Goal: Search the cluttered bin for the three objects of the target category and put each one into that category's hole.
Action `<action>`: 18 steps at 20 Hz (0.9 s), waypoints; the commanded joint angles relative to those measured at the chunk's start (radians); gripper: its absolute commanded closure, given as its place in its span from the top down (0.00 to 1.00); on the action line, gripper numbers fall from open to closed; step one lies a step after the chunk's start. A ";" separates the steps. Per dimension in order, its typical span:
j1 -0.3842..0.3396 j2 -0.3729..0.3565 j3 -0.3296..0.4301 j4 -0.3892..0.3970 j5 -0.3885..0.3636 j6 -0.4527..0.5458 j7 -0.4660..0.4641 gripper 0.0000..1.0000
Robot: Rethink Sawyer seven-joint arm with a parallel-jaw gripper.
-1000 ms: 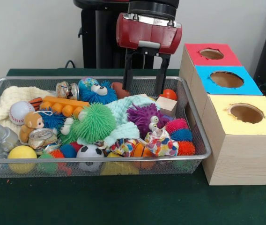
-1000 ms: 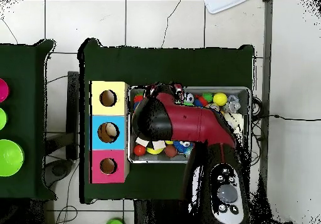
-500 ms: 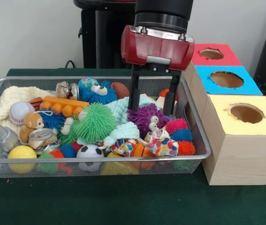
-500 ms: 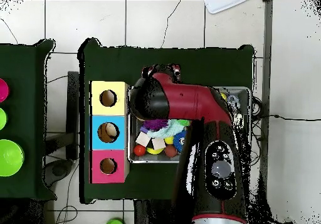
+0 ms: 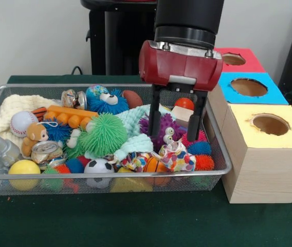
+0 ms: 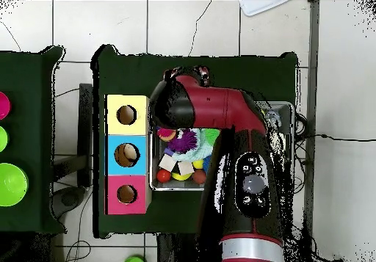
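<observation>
- The jaws [image 5: 173,125] stand wide apart and hold nothing; the two black fingers hang straight down, in front of the purple spiky ball [image 5: 162,129], with their tips still well above its crown.
- The purple spiky ball sits behind and below the jaws, in the wire bin [image 5: 219,154], resting against the pale green knitted cloth [image 5: 135,119] on the side of the finger farther from the boxes.
- Just past the other finger lie the small spiky balls [image 5: 199,148] — pink, blue and orange — and beyond the jaws, toward the bin's far wall, a wooden block [image 5: 182,114] and an orange ball [image 5: 185,103].
- My judgement is that the purple ball is light and soft: its rubbery hairs would give way under the fingers, so the hold should close on the body through the middle, not on the tips of the hairs.
- It looks springy rather than fragile, so a firm squeeze seems safe; too light a pinch may let it squirm out.
- The cloth touching it could snag and lift along with it — worth watching.
- On the counter [image 5: 151,221] outside the bin stand the yellow box [image 5: 261,154], the blue box [image 5: 249,90] and the red box [image 5: 233,60], each with a round hole on top; which one suits this ball I cannot tell.
- In the overhead view the arm [image 6: 220,119] covers the jaws but not the ball.
</observation>
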 commanded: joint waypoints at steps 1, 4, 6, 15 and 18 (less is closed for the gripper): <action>0.002 0.083 0.079 -0.016 -0.004 0.148 0.040 1.00; 0.003 0.090 0.078 -0.013 0.004 0.157 0.048 1.00; 0.004 0.101 0.078 -0.006 0.002 0.150 0.050 1.00; 0.013 0.108 0.058 -0.001 0.029 0.229 0.081 1.00; 0.016 0.108 0.056 -0.002 0.039 0.266 0.093 1.00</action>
